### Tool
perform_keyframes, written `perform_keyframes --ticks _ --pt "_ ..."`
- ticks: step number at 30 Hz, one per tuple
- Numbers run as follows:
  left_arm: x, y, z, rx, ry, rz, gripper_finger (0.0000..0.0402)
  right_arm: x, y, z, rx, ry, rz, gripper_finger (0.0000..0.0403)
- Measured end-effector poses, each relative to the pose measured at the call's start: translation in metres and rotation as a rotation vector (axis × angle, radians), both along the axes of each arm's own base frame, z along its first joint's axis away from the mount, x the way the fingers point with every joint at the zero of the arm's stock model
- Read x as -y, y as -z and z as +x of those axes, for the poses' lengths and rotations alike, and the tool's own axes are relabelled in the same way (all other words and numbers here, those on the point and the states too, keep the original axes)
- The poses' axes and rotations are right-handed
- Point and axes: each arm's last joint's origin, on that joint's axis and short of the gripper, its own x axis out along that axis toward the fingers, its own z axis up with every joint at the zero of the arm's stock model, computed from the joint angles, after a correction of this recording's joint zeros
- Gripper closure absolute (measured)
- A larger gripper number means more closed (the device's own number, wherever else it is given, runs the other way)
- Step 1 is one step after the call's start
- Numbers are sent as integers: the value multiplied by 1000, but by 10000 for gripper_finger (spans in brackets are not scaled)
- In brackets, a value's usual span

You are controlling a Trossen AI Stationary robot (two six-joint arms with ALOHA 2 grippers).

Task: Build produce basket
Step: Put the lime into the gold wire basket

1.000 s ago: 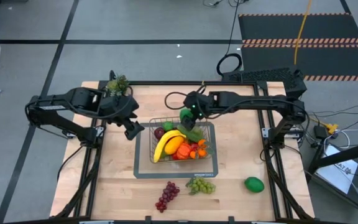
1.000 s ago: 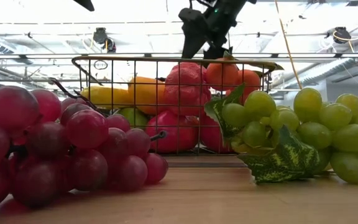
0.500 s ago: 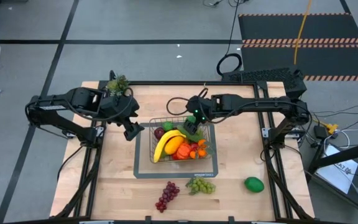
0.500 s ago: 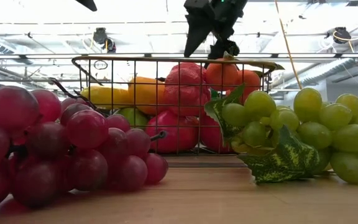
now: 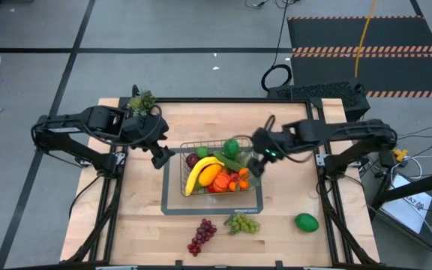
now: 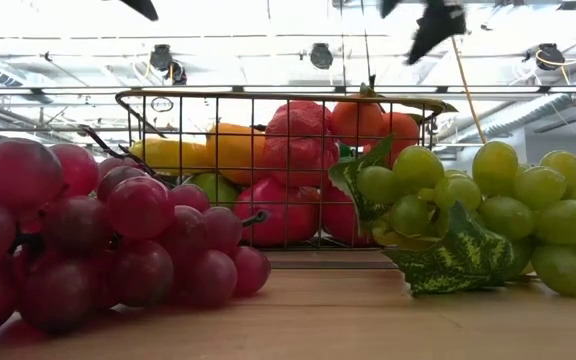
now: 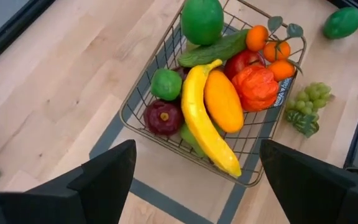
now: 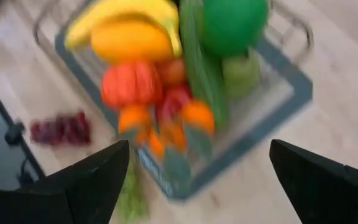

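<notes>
From above, the basket (image 5: 213, 178) sits mid-table holding banana (image 5: 199, 172), green ball (image 5: 232, 147) and other produce; red grapes (image 5: 202, 235), green grapes (image 5: 242, 223) and a green fruit (image 5: 306, 222) lie near the front edge. The right gripper (image 5: 259, 160) hovers at the basket's right rim. The left wrist view shows the left gripper (image 7: 194, 180) wide, empty. The right wrist view shows wide, empty fingers.
</notes>
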Motion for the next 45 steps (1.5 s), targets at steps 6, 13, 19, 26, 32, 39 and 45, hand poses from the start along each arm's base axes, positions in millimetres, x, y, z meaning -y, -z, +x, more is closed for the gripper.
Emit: perform_keyframes --ticks 6,13,19,26,32,39,45 --pt "-3 -1 1 35 -103 -56 62 -13 -13 -36 -68 76 57 23" --pt "-8 -10 12 175 -134 -71 62 -22 -21 -64 -123 159 111 23" --pt "-9 -17 18 276 -154 -97 62 -47 -23 -76 -137 34 151 23" --pt "5 -16 24 302 -152 -112 62 -82 -12 -88 -180 -267 68 23" --pt "16 -9 34 278 -156 -135 62 -115 16 -109 -279 -380 97 23" --pt "33 6 52 226 -161 -174 62 -146 62 -124 -261 -588 93 5" --pt "48 15 60 194 -171 -213 62 -156 101 -136 -262 -670 82 3"
